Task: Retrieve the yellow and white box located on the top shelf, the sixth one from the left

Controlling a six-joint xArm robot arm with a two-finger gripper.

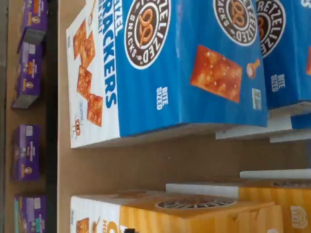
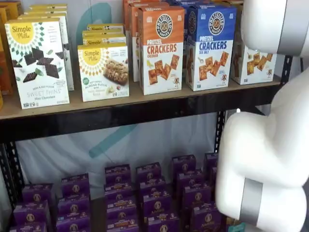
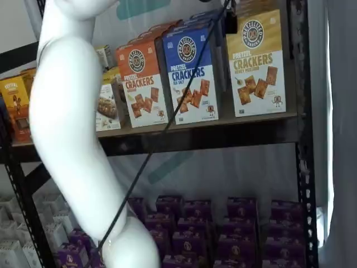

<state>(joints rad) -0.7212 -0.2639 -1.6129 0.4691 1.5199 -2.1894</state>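
Note:
The yellow and white box (image 3: 256, 61) stands upright at the right end of the top shelf (image 3: 195, 125), beside the rack's post. In a shelf view the white arm hides most of the yellow and white box (image 2: 251, 65), which stands on the top shelf (image 2: 120, 104). The wrist view looks down on the mustard top of the yellow and white box (image 1: 194, 216) across a strip of bare board (image 1: 170, 160). Of my gripper (image 3: 231, 19) only a dark tip shows, at the view's lower edge over the box's front. It holds nothing, with its jaws standing wide.
A blue-topped crackers box (image 3: 189, 72) stands just left of the yellow one, then an orange-topped one (image 3: 142, 81). Purple boxes (image 2: 145, 193) fill the lower level. The white arm (image 2: 260, 159) covers part of the rack, and a black cable (image 3: 156, 139) hangs across the shelves.

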